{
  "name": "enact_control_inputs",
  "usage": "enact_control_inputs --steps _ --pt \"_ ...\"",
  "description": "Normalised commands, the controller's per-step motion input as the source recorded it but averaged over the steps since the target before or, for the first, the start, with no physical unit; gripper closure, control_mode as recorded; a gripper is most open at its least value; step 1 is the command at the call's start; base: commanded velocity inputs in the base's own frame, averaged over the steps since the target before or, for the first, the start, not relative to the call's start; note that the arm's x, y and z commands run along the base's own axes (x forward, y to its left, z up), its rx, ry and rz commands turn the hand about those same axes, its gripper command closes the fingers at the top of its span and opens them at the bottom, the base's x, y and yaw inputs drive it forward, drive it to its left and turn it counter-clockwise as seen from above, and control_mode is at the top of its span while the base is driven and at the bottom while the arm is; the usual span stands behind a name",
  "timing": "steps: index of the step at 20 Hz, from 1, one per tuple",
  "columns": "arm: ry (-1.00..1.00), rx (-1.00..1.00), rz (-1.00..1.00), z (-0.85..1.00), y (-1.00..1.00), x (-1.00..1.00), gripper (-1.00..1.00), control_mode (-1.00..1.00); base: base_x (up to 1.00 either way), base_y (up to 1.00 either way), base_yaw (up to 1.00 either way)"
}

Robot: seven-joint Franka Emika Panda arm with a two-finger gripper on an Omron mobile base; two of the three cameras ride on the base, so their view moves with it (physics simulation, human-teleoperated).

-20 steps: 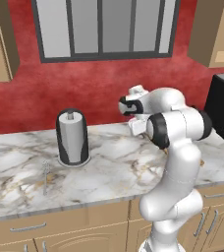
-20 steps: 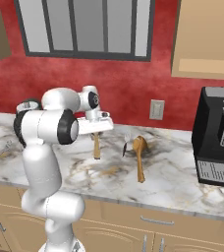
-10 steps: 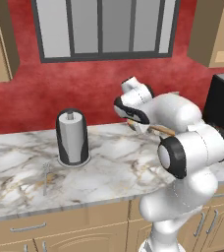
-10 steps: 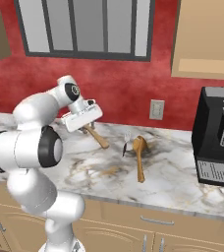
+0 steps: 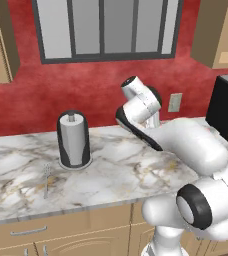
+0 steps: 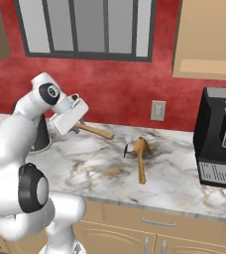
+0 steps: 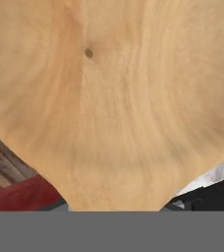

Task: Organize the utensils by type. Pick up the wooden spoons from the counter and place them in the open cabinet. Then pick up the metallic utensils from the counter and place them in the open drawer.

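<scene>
Starting at the left of the left base view, a thin silver fork (image 5: 46, 179) lies flat on the marble tabletop (image 5: 16, 195), near its front edge. Just to the right and further back stands a paper towel holder (image 5: 73, 140), upright, dark at its sides with a pale roll in the middle. Right of that, the white arm bends up and back toward the red wall.

In the right base view the pincer (image 6: 73, 127) sits raised above the tabletop (image 6: 184, 193), at the left of the scene, pinching one wooden spoon (image 6: 94, 131) by its end; the handle sticks out rightward and slightly downward, clear of the marble. The hand view has pale wood grain pressed right up against the lens (the held spoon, seen far too close to make out its outline).

Further right, the second wooden spoon (image 6: 141, 156) rests on the tabletop, bowl toward the wall and handle pointing to the front edge. A small metal piece (image 6: 128, 147) lies just left of its bowl, not touching it. A black coffee machine (image 6: 219, 139) stands at the far right, well apart from the spoons.
</scene>
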Motion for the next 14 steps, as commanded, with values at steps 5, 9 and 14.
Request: enact_control_inputs --steps 5,9,14 --pt "0.0 0.0 0.2 0.4 0.15 -0.62 1.0 -1.0 0.0 0.0 0.0" --pt "-0.04 0.08 0.1 0.42 0.02 -0.62 1.0 -1.0 0.0 0.0 0.0" --pt "-0.01 0.11 0.0 0.36 0.01 -0.49 1.0 -1.0 0.0 0.0 0.0"
